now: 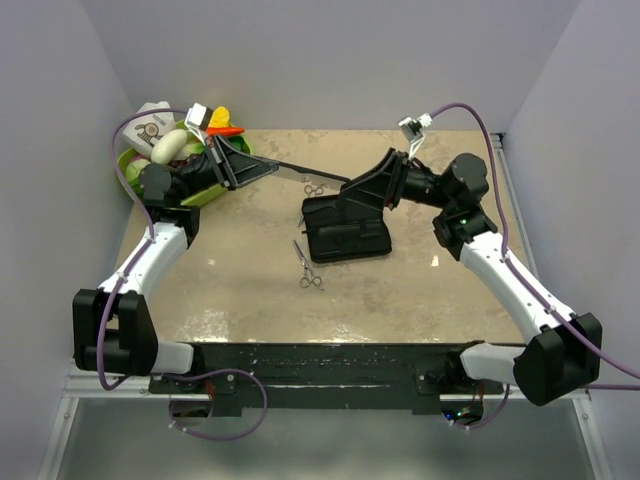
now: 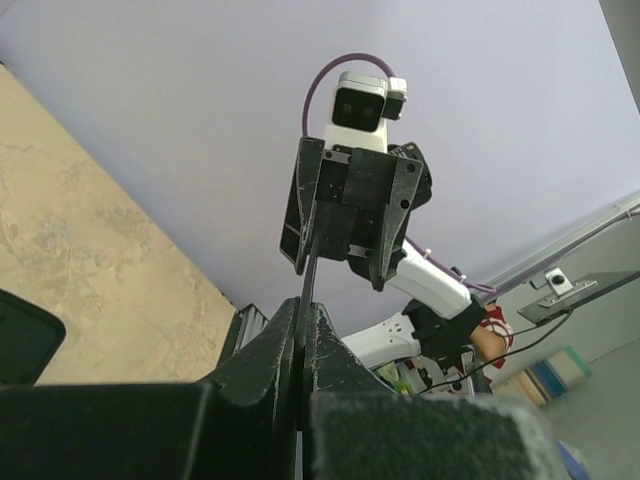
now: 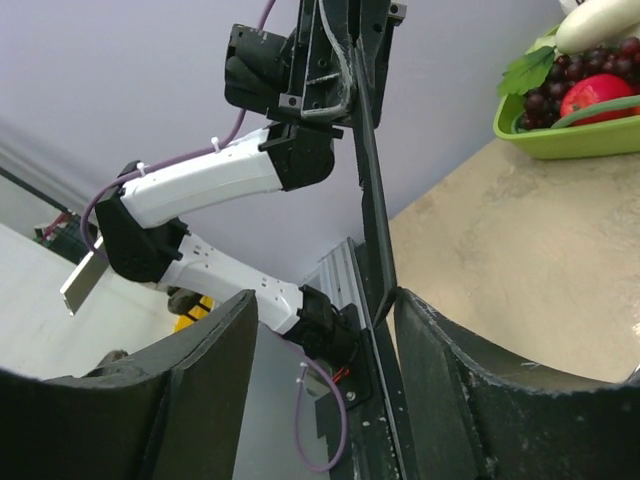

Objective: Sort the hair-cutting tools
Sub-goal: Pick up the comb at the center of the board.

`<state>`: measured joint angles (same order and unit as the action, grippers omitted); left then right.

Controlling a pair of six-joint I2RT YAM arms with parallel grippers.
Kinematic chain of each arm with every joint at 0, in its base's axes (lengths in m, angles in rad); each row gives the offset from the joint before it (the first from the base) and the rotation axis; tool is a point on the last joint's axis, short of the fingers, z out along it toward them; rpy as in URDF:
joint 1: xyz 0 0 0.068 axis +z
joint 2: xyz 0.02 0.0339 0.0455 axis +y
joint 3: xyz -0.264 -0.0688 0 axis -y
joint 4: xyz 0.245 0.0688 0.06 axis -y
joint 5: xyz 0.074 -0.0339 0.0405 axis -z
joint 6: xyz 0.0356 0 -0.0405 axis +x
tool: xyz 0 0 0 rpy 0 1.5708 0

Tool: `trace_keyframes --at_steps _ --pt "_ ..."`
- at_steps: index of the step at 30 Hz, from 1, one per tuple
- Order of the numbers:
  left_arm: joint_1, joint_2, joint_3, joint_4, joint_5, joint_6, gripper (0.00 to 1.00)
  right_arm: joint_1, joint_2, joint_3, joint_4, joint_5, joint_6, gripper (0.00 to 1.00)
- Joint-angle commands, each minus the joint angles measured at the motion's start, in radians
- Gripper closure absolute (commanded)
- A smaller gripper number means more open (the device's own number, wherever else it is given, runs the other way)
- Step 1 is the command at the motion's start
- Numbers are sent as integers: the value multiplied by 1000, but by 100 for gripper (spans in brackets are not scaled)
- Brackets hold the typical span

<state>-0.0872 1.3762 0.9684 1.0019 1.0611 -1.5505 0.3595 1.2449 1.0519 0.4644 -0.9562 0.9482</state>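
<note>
Surface (image 1: 230, 290): case (image 1: 350, 235) lies at the centre, with the near scissors (image 1: 308, 266) before its left front corner, apart from it, and the far scissors (image 1: 314, 188) just behind its left rear corner. Bowl (image 3: 545, 135) sits at the rear left corner, produce in it, the left arm reaching over it. Comb (image 1: 305, 171) is above the surface, running from the left hand (image 1: 262, 168) rightward to between the fingers of the right hand (image 3: 322, 297).

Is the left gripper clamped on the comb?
Yes, the left gripper pinches one end of the thin black comb, which juts toward the right gripper.
</note>
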Motion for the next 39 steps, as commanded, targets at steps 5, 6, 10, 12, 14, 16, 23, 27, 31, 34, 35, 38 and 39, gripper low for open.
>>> trace_keyframes --at_steps 5,6,10,12,14,16,23,27,31,34,35,38,39 --pt "3 -14 29 0 -23 44 100 4 19 77 8 10 -34 50" --pt "3 -12 30 3 -23 44 100 4 22 79 8 7 -34 52" --pt "3 -6 32 9 -27 44 100 2 22 79 5 5 -35 61" --pt "3 -5 33 12 -26 41 100 2 24 79 3 8 -38 65" --pt "3 -3 33 12 -27 40 100 2 24 80 0 13 -40 70" --pt "3 -2 33 15 -27 41 100 2 27 82 0 16 -42 74" --pt "3 -2 20 41 -30 21 100 2 31 94 0 33 -42 77" --pt "1 -8 7 72 -39 7 100 2 36 95 2 48 -42 76" --pt "1 -20 -11 90 -56 -2 100 4 39 95 6 63 -39 78" --pt "1 -29 -29 113 -72 -14 100 2 39 94 16 77 -34 79" --pt "1 -28 -34 119 -76 -22 100 2 39 94 17 79 -31 79" --pt "1 -37 -48 129 -89 -25 100 2 39 94 29 93 -25 80" --pt "1 -39 -53 132 -93 -25 100 2 41 94 36 94 -20 80"
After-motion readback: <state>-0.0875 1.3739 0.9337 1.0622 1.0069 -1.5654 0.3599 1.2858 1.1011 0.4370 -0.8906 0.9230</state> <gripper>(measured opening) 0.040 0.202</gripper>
